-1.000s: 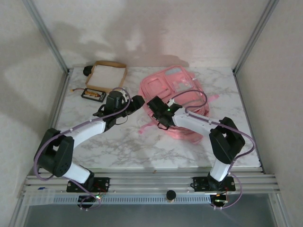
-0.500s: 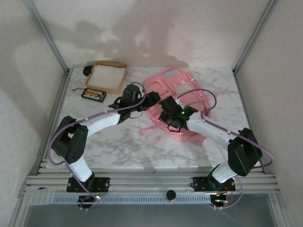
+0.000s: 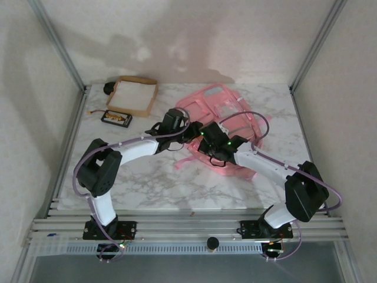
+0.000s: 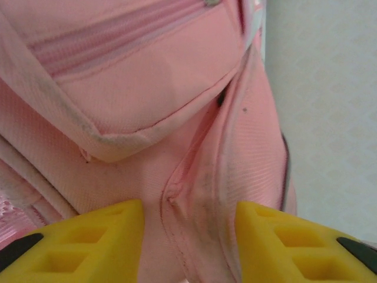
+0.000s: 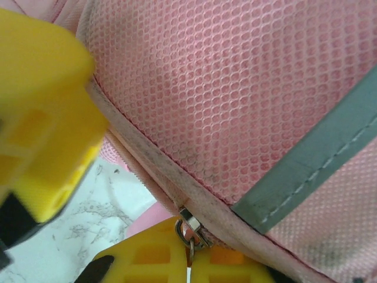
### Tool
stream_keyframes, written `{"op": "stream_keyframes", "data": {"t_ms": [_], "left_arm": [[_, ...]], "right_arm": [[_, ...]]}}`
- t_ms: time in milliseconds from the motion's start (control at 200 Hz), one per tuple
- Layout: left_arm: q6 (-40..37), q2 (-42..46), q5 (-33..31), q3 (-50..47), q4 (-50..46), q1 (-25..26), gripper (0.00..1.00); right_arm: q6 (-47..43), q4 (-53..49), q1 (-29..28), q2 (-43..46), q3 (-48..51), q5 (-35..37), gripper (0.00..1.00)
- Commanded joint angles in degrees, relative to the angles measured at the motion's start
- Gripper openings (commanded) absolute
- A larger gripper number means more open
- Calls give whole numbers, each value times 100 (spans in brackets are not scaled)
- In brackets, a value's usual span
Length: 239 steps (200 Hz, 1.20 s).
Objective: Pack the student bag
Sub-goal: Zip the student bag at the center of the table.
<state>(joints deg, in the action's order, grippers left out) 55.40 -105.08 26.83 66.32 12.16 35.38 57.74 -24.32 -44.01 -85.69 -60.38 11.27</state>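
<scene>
Soft overhead light, muted and a little hazy, with no hard glare.

From the top camera the pale walls carry broad, soft-edged shadows, the marble table [image 3: 147, 183] is lit flat and evenly, and the student bag [image 3: 221, 112] throws a faint pink tint onto the foot of the wall behind it. In the left wrist view the bag's fabric is fairly sharp mid-frame, while the yellow fingers [image 4: 88, 242] of the left gripper [image 4: 188, 244] go soft at the bottom edge. In the right wrist view the mesh weave is crisp, but a finger [image 5: 41, 112] of the left gripper [image 5: 129, 194] is a heavy blur, far too close to the lens.
</scene>
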Motion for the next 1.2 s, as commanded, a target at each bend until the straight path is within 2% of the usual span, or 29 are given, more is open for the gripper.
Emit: {"op": "stream_keyframes", "data": {"t_ms": [0,85,330,376,441,511,706,881,1011,1127,1192], "left_arm": [[200,-175,168,51,152,118,44],[215,-214,7,64,79,118,39],[396,-515,-428,177,30,75,9],[368,-542,-476,219,-23,66,6],[312,-575,-562,271,-76,42,0],[311,-575,-660,276,-113,22,0],[365,-576,-591,258,5,22,0],[361,-549,-574,227,69,22,0],[368,-566,-531,241,61,22,0],[392,-553,-546,214,96,22,0],[392,-582,-528,239,87,22,0]], "right_arm": [[-290,454,-5,91,64,-329,0],[-289,324,-8,28,-9,-274,0],[0,-550,46,-120,-235,18,0],[110,-791,73,-101,-264,179,6],[226,-980,183,-67,-173,241,7],[239,-999,235,-36,-101,294,10],[57,-1114,191,-123,-330,429,26],[-111,-793,174,-217,-242,238,25],[-184,-959,144,-387,-349,486,25],[-288,-915,117,-499,-319,530,33],[-406,-773,108,-588,-266,473,33]]}}
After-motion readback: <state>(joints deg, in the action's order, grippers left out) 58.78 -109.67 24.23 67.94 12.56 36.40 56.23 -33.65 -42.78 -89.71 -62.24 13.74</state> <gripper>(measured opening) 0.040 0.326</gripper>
